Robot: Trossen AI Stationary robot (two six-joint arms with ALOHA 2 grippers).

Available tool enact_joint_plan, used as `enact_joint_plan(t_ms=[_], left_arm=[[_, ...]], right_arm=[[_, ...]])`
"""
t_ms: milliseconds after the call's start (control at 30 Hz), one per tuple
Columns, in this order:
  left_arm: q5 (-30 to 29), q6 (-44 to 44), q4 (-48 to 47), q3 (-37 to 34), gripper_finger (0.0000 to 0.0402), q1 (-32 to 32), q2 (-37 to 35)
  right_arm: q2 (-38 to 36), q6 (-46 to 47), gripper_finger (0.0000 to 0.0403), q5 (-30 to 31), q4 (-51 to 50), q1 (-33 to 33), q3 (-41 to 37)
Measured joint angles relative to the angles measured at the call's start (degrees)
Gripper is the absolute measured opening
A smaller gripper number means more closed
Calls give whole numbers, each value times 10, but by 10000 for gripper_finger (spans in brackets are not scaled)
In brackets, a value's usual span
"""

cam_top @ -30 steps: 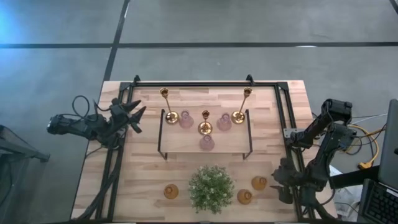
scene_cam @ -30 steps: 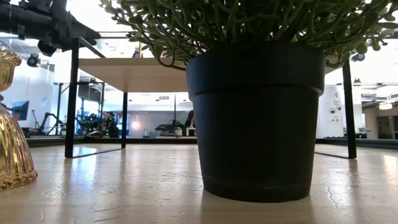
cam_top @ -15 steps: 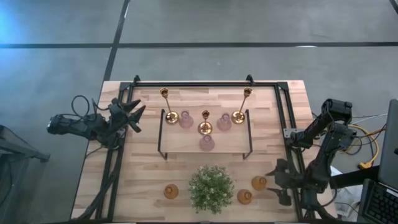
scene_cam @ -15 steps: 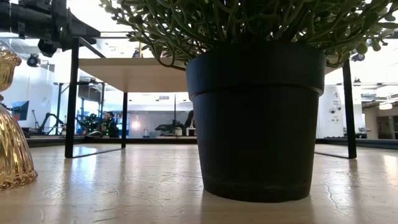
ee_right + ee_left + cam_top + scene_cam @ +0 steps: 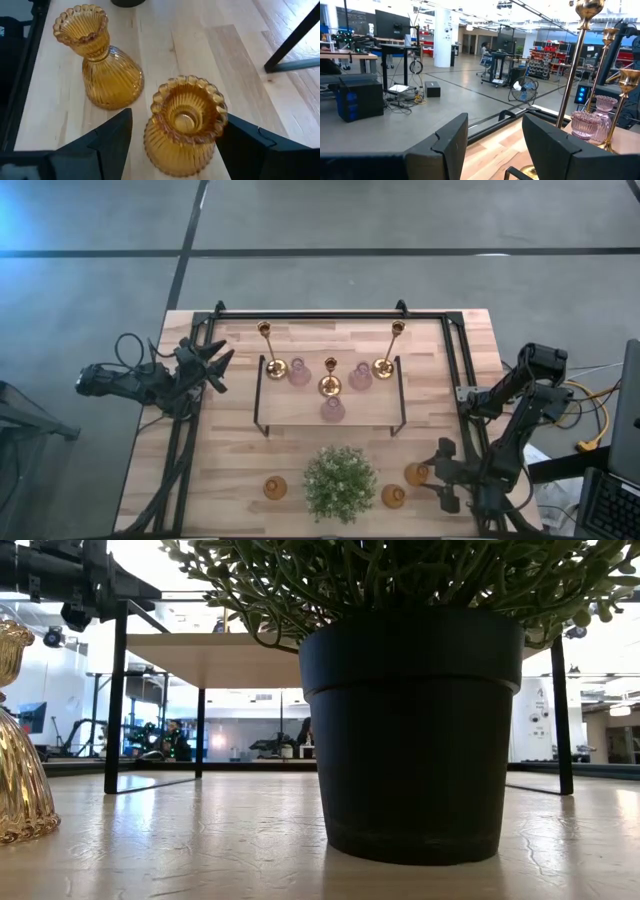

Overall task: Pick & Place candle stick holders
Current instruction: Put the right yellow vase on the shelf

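Several amber glass candle stick holders stand on their bases at the table's near side: one (image 5: 417,474) (image 5: 186,125), one (image 5: 393,496) (image 5: 102,65) beside it, and one (image 5: 275,487) (image 5: 18,740) left of the plant. My right gripper (image 5: 432,475) (image 5: 175,142) is open, slanting down, its fingers on either side of the first holder without plainly touching it. Brass sticks (image 5: 270,345) (image 5: 390,345) (image 5: 329,375) and pink glass holders (image 5: 299,372) (image 5: 360,376) (image 5: 332,409) stand on a low shelf (image 5: 290,415). My left gripper (image 5: 215,365) (image 5: 495,145) waits open at the table's left edge.
A bushy green plant (image 5: 340,483) in a black pot (image 5: 410,730) stands at the near middle, close to the amber holders. The shelf's black frame legs (image 5: 400,425) and the black rails (image 5: 460,380) along the table's sides limit room. Bare wood (image 5: 230,460) lies at the near left.
My right gripper has moved toward the table's left, up to the amber holder, and has turned at the wrist, so its open fingers now flank that holder. The holders have stayed in place.
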Motion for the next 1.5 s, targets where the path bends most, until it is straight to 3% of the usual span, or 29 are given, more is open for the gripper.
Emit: enact_joint_plan(t_ms=[567,900,1233,1500], left_arm=[[0,3,0,0,193,0,0],[0,3,0,0,193,0,0],[0,4,0,0,193,0,0],[0,5,0,0,193,0,0]], right_arm=[[60,-5,216,2,30,-23,-1],[52,-7,120,29,34,-25,-1],[24,24,120,41,26,-34,11],[-58,12,120,43,-118,-65,74]])
